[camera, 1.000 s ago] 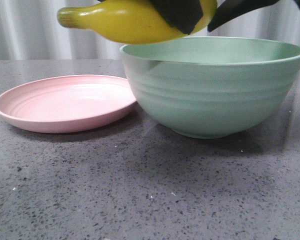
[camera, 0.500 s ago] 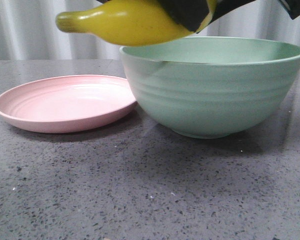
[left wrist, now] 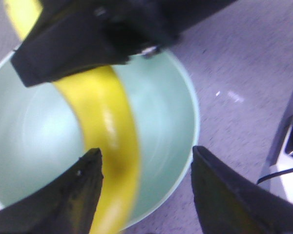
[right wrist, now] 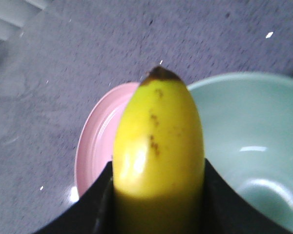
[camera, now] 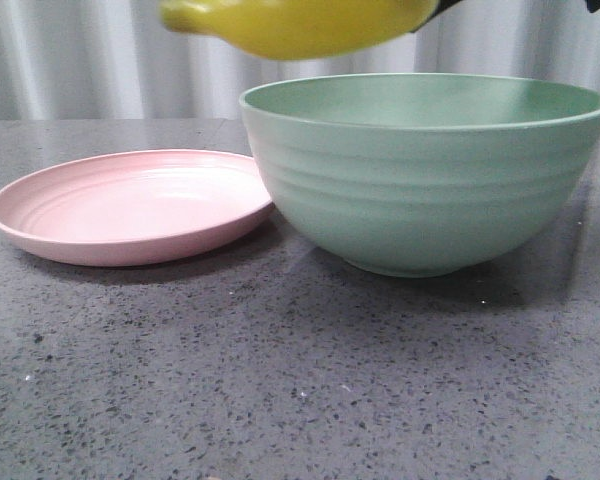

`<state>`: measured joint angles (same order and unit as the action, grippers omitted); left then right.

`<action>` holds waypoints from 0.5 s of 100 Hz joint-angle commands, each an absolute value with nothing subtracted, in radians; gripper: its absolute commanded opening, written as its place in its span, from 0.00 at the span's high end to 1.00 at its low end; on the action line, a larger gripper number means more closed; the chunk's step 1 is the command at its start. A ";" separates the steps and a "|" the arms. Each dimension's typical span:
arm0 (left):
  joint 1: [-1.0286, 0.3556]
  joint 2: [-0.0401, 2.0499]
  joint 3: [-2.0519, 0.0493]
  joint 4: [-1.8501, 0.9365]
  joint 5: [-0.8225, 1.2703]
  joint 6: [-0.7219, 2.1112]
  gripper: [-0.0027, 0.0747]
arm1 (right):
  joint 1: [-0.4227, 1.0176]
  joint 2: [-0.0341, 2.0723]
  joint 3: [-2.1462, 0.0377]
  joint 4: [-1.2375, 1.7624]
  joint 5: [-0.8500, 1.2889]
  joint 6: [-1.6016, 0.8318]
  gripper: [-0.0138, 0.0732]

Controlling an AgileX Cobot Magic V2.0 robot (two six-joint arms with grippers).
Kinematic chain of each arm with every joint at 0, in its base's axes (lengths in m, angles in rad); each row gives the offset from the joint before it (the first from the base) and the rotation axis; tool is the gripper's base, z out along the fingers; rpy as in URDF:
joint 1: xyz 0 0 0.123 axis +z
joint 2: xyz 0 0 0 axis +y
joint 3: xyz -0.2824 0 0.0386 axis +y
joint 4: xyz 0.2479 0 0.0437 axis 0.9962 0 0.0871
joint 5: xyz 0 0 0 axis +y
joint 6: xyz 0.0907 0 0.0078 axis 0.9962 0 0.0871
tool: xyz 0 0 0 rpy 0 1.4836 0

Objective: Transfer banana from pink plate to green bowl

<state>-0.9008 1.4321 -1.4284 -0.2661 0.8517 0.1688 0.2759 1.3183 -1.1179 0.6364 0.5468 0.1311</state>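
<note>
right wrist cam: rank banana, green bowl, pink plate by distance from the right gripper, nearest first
1. banana: clamped between the right gripper fingers.
2. green bowl: below, to the right of the banana.
3. pink plate: below, to the left of the banana.

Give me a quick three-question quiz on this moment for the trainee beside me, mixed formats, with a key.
1. True or false: the banana is lying inside the green bowl.
2. Multiple choice: which tool is shut on the banana? A) the left tool B) the right tool C) neither
3. Short answer: what lies on the pink plate right now?

Key:
1. False. It is held in the air above the bowl's rim, partly over the plate side.
2. B. The right wrist view shows its fingers on both sides of the banana; the left tool is open, gripping nothing.
3. Nothing; the plate is bare.
</note>
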 commanded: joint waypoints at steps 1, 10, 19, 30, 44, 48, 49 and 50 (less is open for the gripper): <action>-0.907 1.394 -1.483 -0.309 0.801 0.177 0.49 | 0.250 1.293 -1.155 0.584 0.440 0.125 0.82; -0.907 1.394 -1.484 -0.309 0.803 0.177 0.49 | 0.238 1.293 -1.155 0.538 0.440 0.125 0.82; -0.907 1.398 -1.484 -0.309 0.807 0.177 0.49 | 0.238 1.293 -1.155 0.456 0.438 0.125 0.82; -0.907 1.398 -1.484 -0.309 0.800 0.177 0.49 | 0.238 1.294 -1.155 0.428 0.440 0.125 0.82; -0.907 1.398 -1.484 -0.314 0.791 0.177 0.49 | 0.238 1.294 -1.155 0.421 0.440 0.125 0.77; -0.907 1.398 -1.484 -0.314 0.791 0.177 0.49 | 0.238 1.294 -1.155 0.414 0.442 0.125 0.73; -0.907 1.398 -1.484 -0.314 0.791 0.177 0.49 | 0.238 1.294 -1.155 0.411 0.444 0.125 0.72; -0.907 1.398 -1.484 -0.314 0.791 0.177 0.49 | 0.238 1.294 -1.155 0.409 0.444 0.125 0.70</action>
